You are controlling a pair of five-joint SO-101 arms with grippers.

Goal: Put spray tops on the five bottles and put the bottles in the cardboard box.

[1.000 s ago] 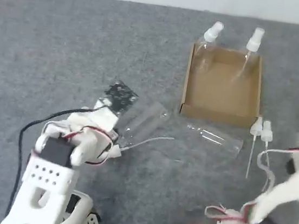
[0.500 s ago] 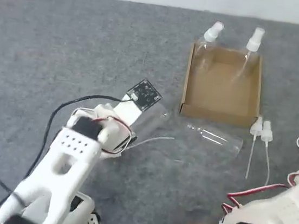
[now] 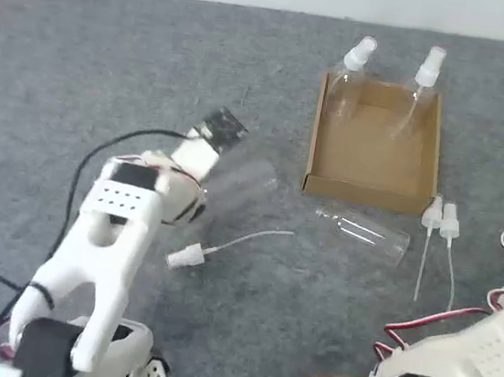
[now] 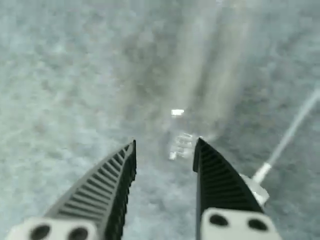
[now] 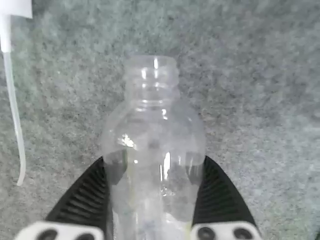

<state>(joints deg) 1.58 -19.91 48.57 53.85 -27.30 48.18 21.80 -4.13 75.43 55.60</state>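
My left gripper is open, its fingertips on either side of the neck end of a clear bottle lying on the carpet. The high view shows this bottle just beyond the left arm. A loose spray top with a long tube lies beside that arm; the same spray top is next to one finger. My right gripper is shut on an uncapped clear bottle. The cardboard box has two capped bottles at its far end.
Another uncapped bottle lies on the grey carpet in front of the box. Two spray tops lie side by side to its right. A spray top's tube runs beside the held bottle. The right arm fills the near right corner.
The left arm swung away from the loose spray top and stretched toward the lying bottle. The spray top now lies uncovered. The right arm dropped lower toward the near right corner.
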